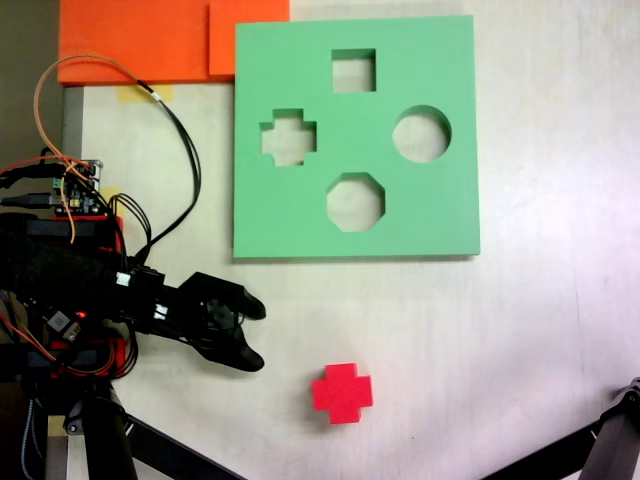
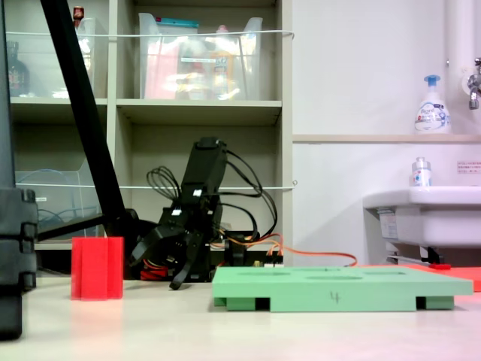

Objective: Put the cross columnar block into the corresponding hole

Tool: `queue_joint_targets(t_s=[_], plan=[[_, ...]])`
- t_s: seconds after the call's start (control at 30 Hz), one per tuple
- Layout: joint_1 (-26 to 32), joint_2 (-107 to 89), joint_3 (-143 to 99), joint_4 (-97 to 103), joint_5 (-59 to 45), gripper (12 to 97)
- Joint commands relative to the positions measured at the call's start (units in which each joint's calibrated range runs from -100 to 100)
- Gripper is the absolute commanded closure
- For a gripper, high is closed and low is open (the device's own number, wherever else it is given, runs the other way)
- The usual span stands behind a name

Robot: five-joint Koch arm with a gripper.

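Gripper (image 1: 258, 336): jaws spread, holding nothing | red cross block (image 1: 341, 392): upright near tabletop's lower edge, ungrasped | cross hole (image 1: 289, 137): vacant, board's left side

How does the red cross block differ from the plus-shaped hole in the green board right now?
The cross columnar block is a solid red piece standing free on the table; the corresponding hole is an empty cutout in the green board. The block sits near the gripper, the hole beyond it. Both share a plus outline of similar width.

The end effector (image 2: 159, 263) was seen with jaws apart, low over the counter (image 2: 240, 331); the cross columnar block (image 2: 97, 268) stood upright to the robot's right, the green foam board (image 2: 342, 288) to its left.
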Motion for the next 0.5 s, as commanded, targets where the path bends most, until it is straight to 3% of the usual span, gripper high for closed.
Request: queue_joint_targets(t_s=[0.0,0.3,0.4,0.47], plan=[[0.1,-0.4,6.3,-21.3,4.0,62.3],[3.1,-0.4,38.5,-65.8,11.2,64.0],[3.0,2.4,53.9,-78.0,11.1,50.9],[2.9,8.7,64.0,-84.3,10.8,47.4]])
